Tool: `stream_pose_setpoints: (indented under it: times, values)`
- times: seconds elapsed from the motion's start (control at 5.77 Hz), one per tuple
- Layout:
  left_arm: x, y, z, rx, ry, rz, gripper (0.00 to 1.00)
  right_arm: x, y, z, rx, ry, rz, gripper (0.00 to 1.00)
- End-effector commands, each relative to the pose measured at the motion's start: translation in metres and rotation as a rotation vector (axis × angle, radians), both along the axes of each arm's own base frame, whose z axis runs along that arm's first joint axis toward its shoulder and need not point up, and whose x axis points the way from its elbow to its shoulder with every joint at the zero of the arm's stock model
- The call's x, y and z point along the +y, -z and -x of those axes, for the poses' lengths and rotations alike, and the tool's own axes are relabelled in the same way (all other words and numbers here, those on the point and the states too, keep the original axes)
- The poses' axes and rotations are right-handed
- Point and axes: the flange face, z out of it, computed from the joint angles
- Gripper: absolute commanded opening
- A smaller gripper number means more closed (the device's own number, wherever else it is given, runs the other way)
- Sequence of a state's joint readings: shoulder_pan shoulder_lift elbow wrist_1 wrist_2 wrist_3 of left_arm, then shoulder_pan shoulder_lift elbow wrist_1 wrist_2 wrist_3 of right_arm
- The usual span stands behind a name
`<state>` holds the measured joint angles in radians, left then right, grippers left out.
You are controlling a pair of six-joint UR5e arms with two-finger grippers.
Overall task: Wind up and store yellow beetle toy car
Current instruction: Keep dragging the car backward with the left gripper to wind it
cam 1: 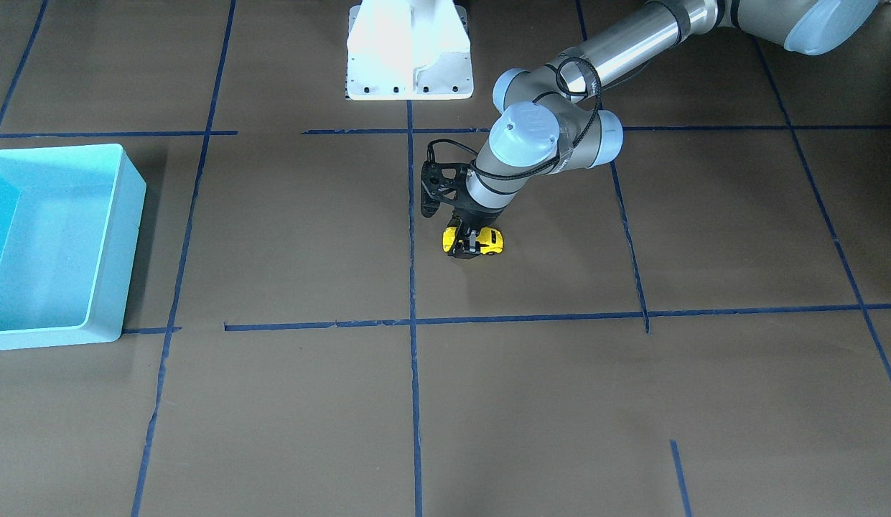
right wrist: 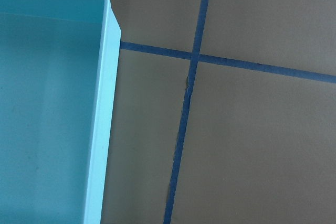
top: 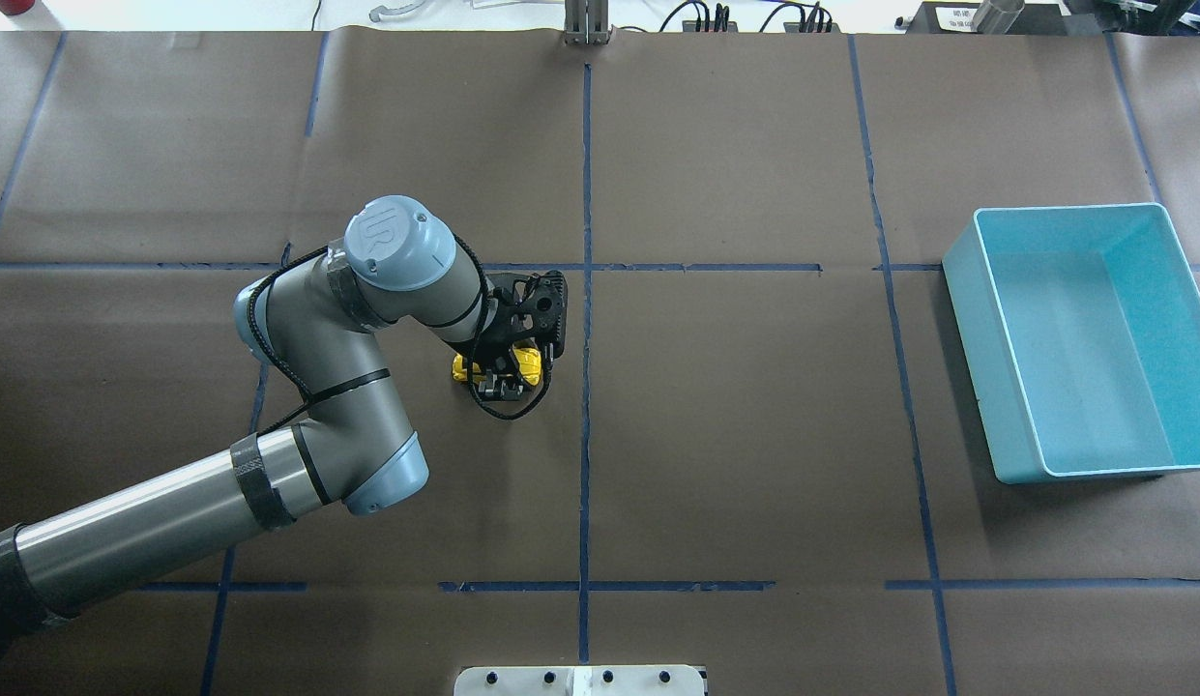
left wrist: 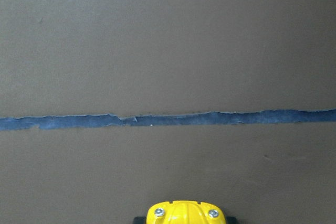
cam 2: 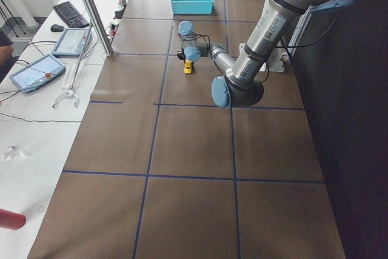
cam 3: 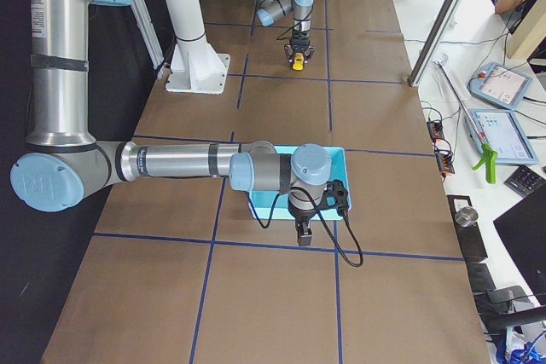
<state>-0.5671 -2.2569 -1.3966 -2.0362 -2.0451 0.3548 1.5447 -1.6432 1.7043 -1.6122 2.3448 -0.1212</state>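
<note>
Front view: left gripper (cam 1: 471,244) points straight down, its fingers astride the yellow beetle toy car (cam 1: 492,240) and apparently clamped on its sides, though contact is not sharp here. The car sits on the brown table (cam 1: 287,237) near a blue tape line (cam 1: 411,215), well apart from the light blue bin (cam 1: 133,208).
Overhead: the car is mostly hidden under the gripper.
Right side view: right gripper (cam 3: 303,234) hangs at the bin's edge; open or closed, cannot tell.
Left wrist: the car's rounded end shows at the bottom edge.
</note>
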Motion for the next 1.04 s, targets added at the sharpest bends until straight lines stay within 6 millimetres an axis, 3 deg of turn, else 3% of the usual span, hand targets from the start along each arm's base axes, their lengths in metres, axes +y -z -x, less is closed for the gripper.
stream_pose_setpoints:
  times: [0.0,0.87]
  values:
    - [0.002,-0.010,0.010,-0.003,-0.008,-0.019,0.00,0.001,0.000,-0.001,-0.002,-0.001,0.001,1.00]
    - [0.013,-0.034,0.033,0.010,-0.044,-0.021,0.00,0.001,-0.002,0.000,0.003,0.001,0.003,1.00]
